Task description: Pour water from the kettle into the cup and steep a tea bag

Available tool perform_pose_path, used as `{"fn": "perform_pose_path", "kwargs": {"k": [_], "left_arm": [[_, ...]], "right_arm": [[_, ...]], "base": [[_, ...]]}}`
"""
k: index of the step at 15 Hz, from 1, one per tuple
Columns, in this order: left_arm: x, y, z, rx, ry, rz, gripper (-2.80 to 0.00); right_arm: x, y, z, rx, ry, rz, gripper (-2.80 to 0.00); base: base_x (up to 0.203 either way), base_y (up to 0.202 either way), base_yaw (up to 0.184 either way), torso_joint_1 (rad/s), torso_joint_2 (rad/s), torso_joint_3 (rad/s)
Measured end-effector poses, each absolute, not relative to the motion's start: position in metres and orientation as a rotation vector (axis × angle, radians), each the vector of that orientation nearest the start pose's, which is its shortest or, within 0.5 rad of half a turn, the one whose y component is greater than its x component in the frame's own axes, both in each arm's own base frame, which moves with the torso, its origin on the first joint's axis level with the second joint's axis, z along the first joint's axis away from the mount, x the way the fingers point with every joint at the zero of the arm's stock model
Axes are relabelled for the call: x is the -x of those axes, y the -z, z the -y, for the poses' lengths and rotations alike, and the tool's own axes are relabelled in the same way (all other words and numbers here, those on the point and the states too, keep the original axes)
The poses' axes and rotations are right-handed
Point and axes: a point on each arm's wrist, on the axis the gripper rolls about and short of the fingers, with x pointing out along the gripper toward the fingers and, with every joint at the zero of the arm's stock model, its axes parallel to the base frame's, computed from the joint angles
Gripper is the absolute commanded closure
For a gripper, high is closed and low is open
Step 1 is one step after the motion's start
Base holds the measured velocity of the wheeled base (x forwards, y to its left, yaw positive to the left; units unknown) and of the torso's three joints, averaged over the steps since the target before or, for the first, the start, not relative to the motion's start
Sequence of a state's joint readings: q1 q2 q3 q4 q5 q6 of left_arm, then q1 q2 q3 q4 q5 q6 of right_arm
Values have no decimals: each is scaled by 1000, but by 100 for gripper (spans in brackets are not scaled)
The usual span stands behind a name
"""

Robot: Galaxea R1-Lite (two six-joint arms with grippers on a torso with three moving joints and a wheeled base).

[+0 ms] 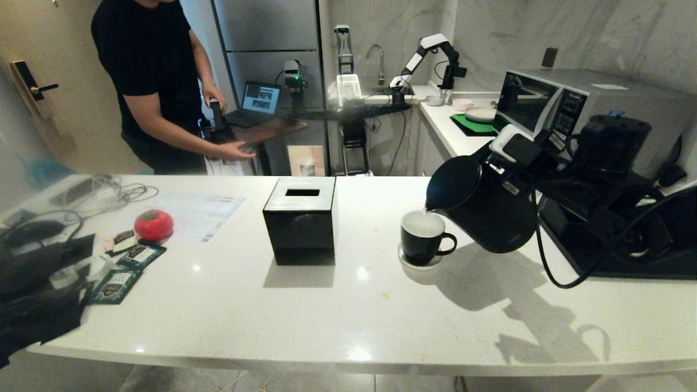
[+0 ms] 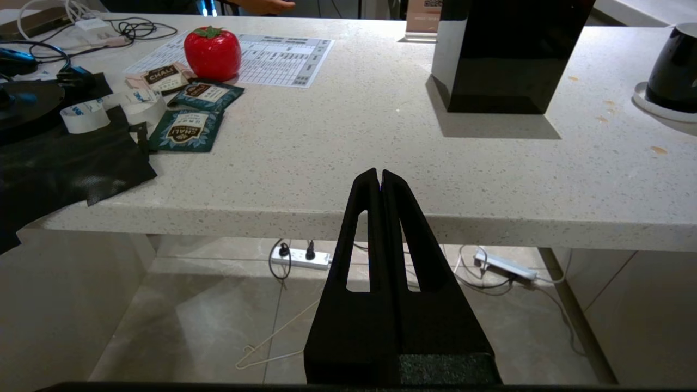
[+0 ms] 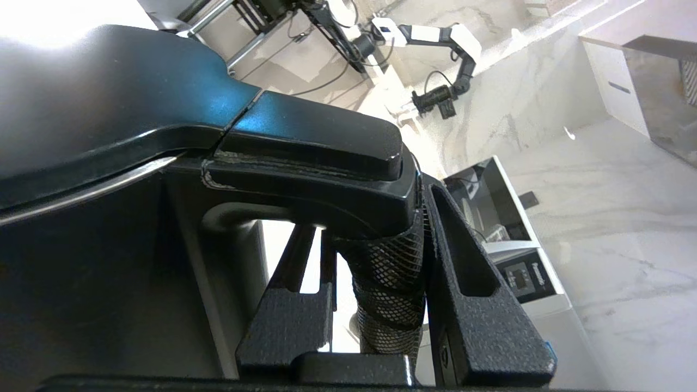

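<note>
Kettle (image 1: 482,209) hangs tipped in the air just right of the cup (image 1: 423,237), its spout lowered over the cup's rim and a thin thread of water running into the white inside. The cup sits on a small pale saucer (image 1: 419,264) on the counter (image 1: 348,321), its handle toward the kettle. The right gripper (image 3: 375,283) has its 2 fingers clamped on the kettle's mesh-wrapped handle (image 3: 389,288), 1 finger on each side, the kettle's lid above them.

Left of the cup stands a black box (image 1: 301,220) with a slotted top. Farther left of the cup lie a red tomato-shaped thing (image 1: 153,225), a printed sheet (image 1: 204,215) and a few teal sachets (image 1: 128,269). I can't pick out the tea bag for certain; a pale scrap beside the sachets may be it.

The left gripper (image 2: 380,179) hangs off the counter's near edge, well left of the cup, fingers pressed together with nothing between them.

Behind the counter, far beyond the cup, a person (image 1: 158,87) in a black shirt leans over a desk with a laptop (image 1: 256,103).
</note>
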State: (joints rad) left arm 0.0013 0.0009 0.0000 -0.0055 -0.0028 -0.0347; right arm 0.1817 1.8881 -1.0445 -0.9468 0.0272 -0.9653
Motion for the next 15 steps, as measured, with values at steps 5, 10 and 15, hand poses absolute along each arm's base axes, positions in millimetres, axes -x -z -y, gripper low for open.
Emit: {"fn": "perform_pose_path", "kwargs": {"k": [5, 10, 15], "left_arm": [[23, -76, 0, 35, 2, 4, 0], [23, -76, 0, 34, 3, 5, 0], [23, -76, 0, 35, 2, 5, 0]], "right_arm": [[-362, -214, -67, 953, -143, 195, 0], [-361, -214, -67, 953, -142, 195, 0], [-361, -214, -67, 954, -144, 195, 0]], "base": [[0, 0, 0, 0, 0, 0], [0, 0, 0, 0, 0, 0], [0, 0, 0, 0, 0, 0]]}}
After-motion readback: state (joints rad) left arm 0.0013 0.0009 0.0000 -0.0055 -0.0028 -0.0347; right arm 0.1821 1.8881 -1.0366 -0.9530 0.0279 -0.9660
